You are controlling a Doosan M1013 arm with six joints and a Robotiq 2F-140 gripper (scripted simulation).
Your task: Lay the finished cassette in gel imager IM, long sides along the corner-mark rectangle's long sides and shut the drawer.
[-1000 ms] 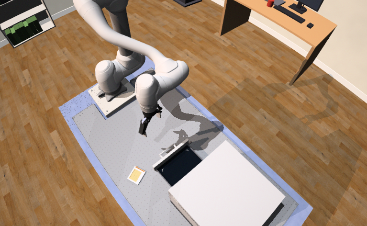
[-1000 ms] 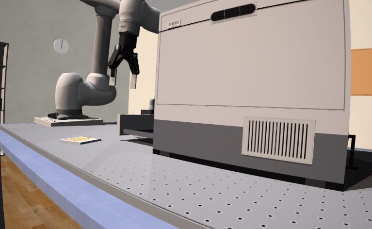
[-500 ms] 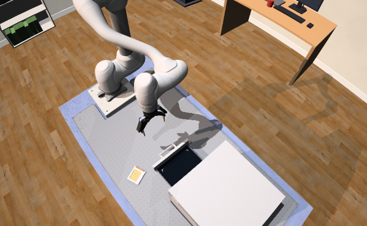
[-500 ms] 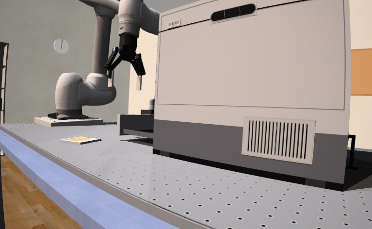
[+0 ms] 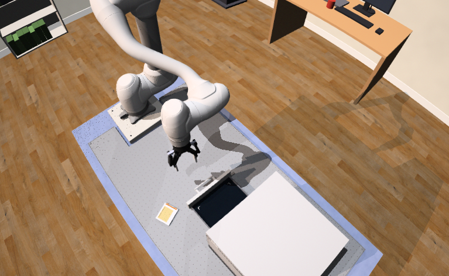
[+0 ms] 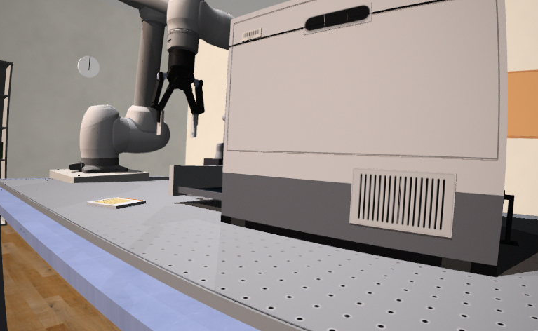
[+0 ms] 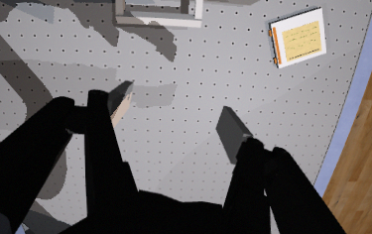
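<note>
The cassette FINISHED (image 5: 167, 213) (image 6: 116, 202) (image 7: 303, 42), white with a yellow label and an orange strip, lies flat on the deck beside the drawer front. The gel imager IM (image 5: 277, 223) (image 6: 344, 102) is a large white and grey box. Its drawer stands out, and the dark glass (image 5: 219, 202) inside is bare. Two corner marks show; the glass's rear part is hidden under the housing. The drawer handle (image 7: 159, 21) shows at the top of the wrist view. My gripper (image 5: 186, 165) (image 6: 176, 134) (image 7: 177, 106) is partly open and empty, pointing down, high above the deck before the drawer.
The perforated deck (image 5: 133, 171) (image 6: 180, 242) has a blue border (image 5: 130, 219) (image 6: 77, 267). The arm's base plate (image 5: 130, 131) (image 6: 97, 177) is at the far end. A desk (image 5: 356, 37) and a shelf stand away from the deck.
</note>
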